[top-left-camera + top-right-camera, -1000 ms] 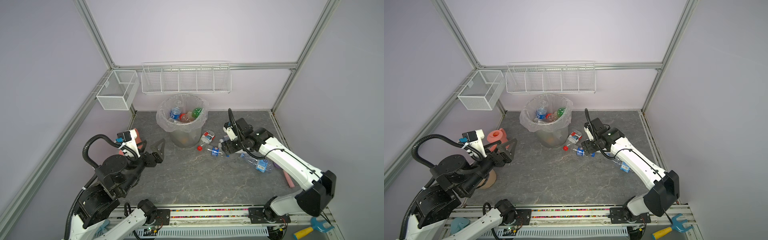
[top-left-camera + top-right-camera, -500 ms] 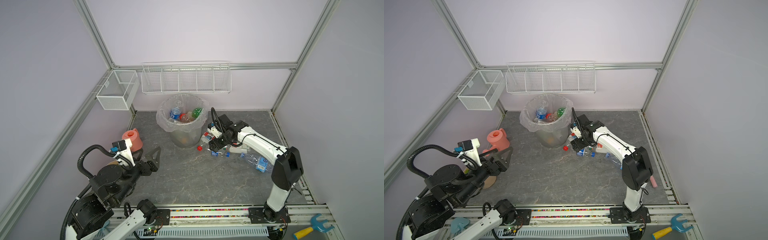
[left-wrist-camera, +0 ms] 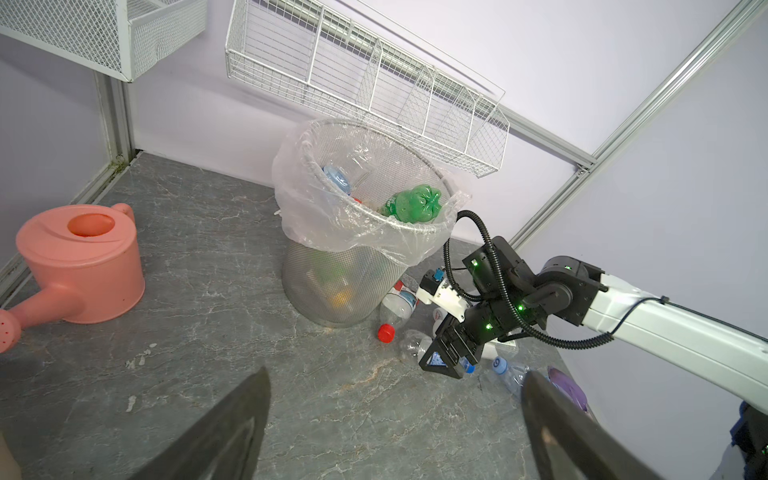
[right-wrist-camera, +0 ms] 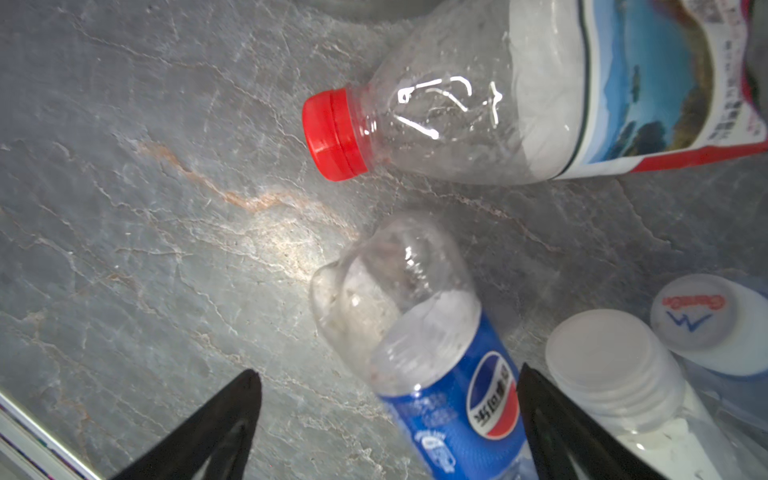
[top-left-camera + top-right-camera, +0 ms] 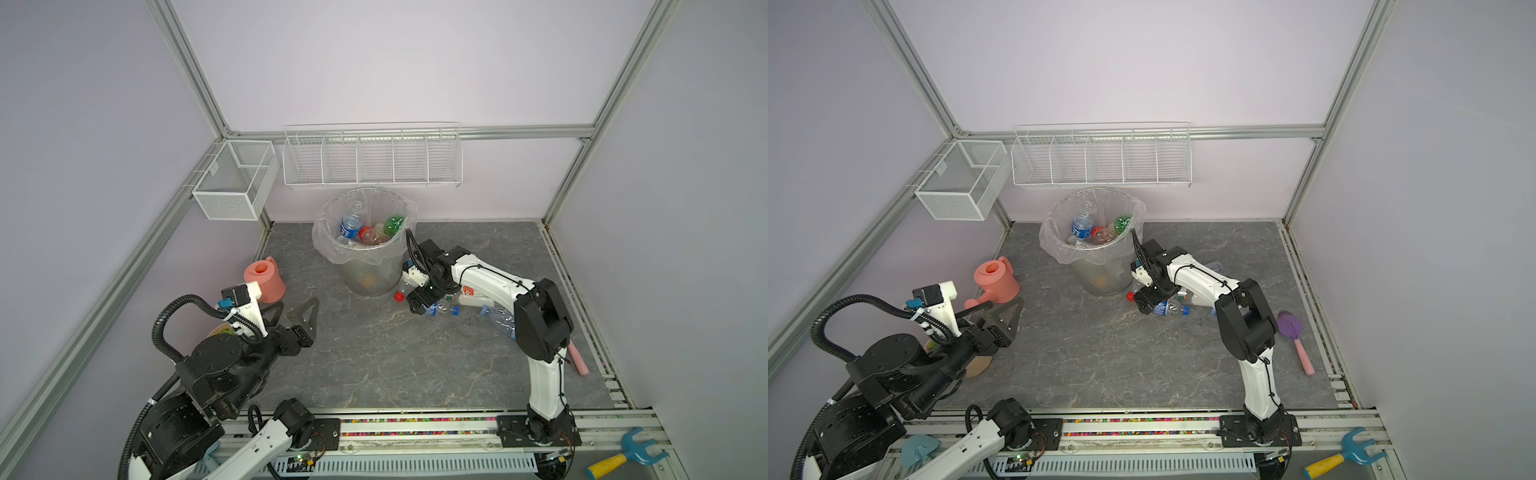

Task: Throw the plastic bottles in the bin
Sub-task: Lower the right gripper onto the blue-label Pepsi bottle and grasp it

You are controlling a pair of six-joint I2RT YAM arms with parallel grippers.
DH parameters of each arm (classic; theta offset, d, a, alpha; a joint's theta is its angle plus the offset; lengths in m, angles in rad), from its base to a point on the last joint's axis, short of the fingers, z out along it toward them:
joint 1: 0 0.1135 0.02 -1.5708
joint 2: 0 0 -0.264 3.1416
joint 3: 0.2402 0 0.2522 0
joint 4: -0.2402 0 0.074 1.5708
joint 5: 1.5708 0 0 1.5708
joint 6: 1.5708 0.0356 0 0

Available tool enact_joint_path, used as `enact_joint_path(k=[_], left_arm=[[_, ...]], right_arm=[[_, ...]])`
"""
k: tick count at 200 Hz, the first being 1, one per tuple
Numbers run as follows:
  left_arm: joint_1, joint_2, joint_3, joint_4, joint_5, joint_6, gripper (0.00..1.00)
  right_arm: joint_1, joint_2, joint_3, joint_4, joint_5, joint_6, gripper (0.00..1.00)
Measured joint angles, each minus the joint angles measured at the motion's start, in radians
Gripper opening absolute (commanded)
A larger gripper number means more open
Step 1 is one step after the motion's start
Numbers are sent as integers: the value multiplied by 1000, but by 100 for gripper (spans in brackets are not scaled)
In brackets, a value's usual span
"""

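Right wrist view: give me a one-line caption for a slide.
Right pincer open over a blue-labelled bottle on the grey floor, with a red-capped bottle lying just beyond.

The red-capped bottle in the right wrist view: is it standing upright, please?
No, the red-capped bottle lies on its side on the grey floor, with its cap pointing sideways.

Pepsi logo on blue-labelled bottle (image 4: 457, 415); perhaps "Ganten" on white cap (image 4: 702, 316)
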Motion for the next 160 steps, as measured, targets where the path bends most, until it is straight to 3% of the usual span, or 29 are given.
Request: enact_joint_path(k=[105,130,160], left_arm=[[0,-1,0,0,-6,0,94],[0,-5,0,0,-7,0,93],[0,-8,0,0,-9,1,93]], right_arm=[[121,3,-174,89,89,39,93],[130,-13,-214,128,102,66,81],[142,-60,-283,165,118,125,54]])
